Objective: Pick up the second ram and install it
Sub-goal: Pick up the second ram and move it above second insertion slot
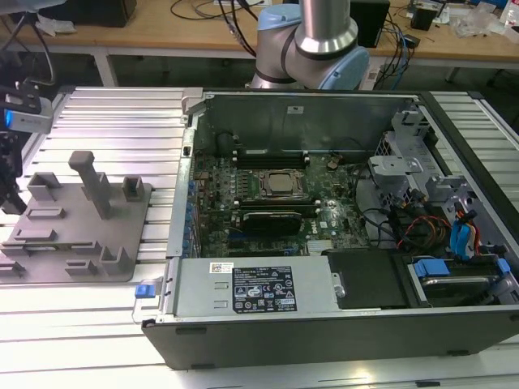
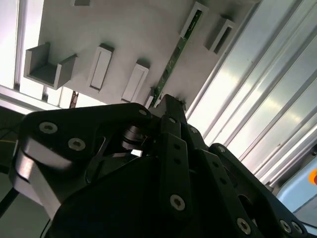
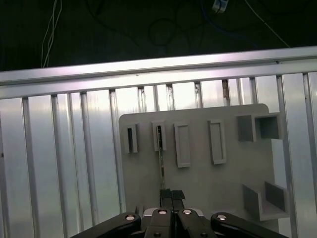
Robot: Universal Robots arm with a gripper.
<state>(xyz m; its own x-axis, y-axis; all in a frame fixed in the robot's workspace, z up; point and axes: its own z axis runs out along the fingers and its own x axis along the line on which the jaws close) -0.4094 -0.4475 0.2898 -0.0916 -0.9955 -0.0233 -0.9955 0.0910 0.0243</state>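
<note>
The second ram, a long narrow green circuit-board stick [image 2: 182,42], is seen on edge over the grey plastic fixture plate [image 2: 129,29], pinched at one end by the black metal gripper [image 2: 168,101]

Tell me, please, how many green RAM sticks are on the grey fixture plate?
1. The second ram stands on edge in a slot of the fixture plate, ending by the gripper; others may hide behind it.

Robotics lab or workshop, opened computer case [image 1: 324,344] on slatted aluminium table [image 1: 113,113], cable-strewn wooden bench [image 1: 154,34] behind
</note>
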